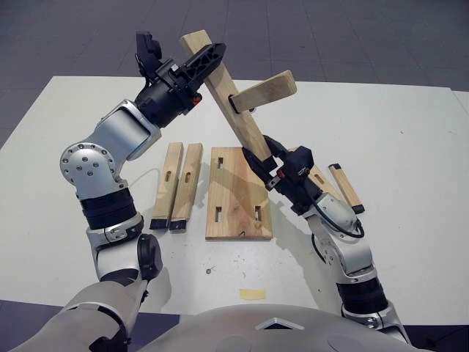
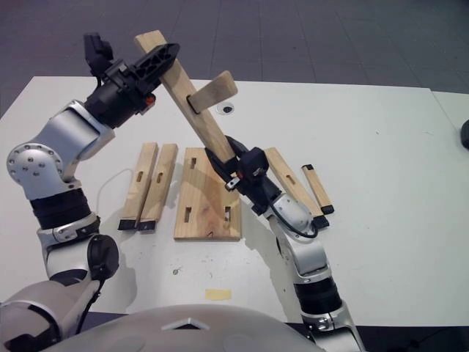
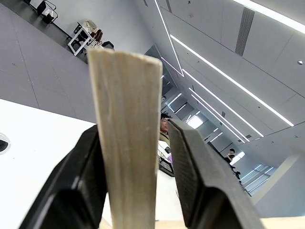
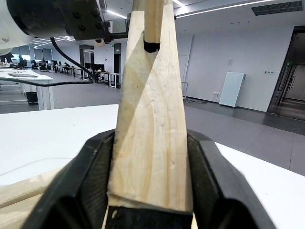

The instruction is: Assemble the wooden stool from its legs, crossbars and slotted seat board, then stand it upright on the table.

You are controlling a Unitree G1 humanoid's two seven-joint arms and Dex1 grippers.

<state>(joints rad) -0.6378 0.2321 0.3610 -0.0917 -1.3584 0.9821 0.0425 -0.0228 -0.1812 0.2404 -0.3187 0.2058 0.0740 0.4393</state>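
While aloft over the seat board [image 1: 236, 209], leg [image 1: 236, 111] with crossbar [image 1: 268, 91], tight in right fingers, left fingers [image 3: 199, 183] still closing around it.

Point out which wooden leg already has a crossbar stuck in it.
The leg held aloft in the right gripper, the left gripper still closing around it: a crossbar pokes from its slot. The other legs lie flat on the table.

Large open-plan office or lab hall. Grey tiled floor [image 1: 330, 37] across top of left eye view, beyond white table [image 1: 410, 147]. Long ceiling light strips [image 3: 224, 81] at upper right of left wrist view. Rows of desks [image 4: 21, 78] at left edge of right wrist view.
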